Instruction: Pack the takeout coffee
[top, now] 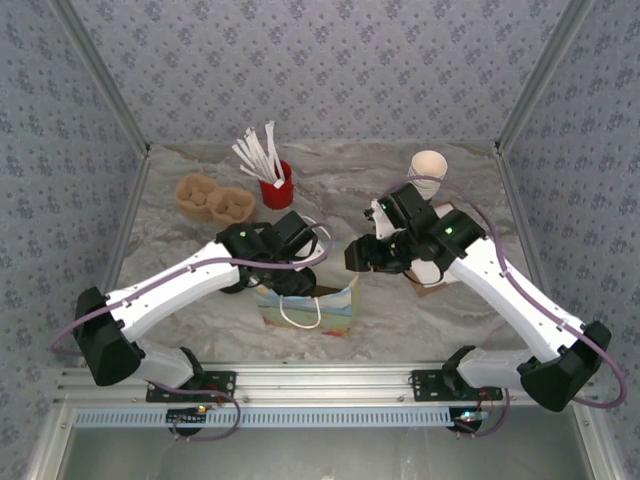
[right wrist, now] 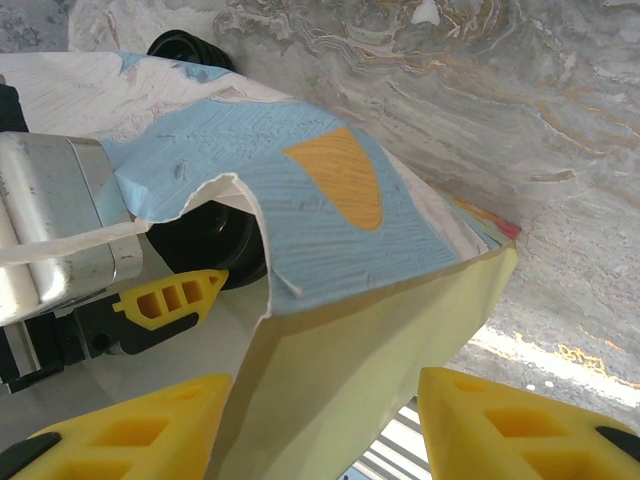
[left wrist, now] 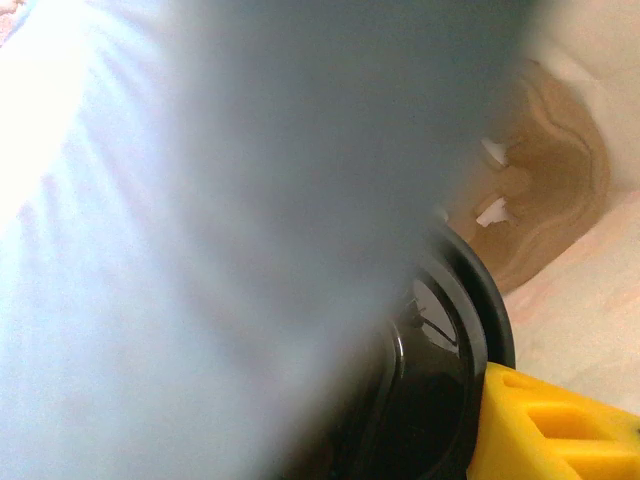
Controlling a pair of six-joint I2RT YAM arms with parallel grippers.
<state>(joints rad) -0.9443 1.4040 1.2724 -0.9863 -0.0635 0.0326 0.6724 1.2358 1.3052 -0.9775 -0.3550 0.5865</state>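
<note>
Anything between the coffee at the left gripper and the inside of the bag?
Only the gift bag's own blue wall. In the right wrist view its curled rim hangs across the black lid of the takeout coffee, beside the left gripper. The right gripper straddles that wall. Nothing else visible blocks the way.

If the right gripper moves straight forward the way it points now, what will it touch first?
The paper bag: its pale yellow side lies between the fingertips of the right gripper, so it would push further along that. What lies deeper is unclear.
</note>
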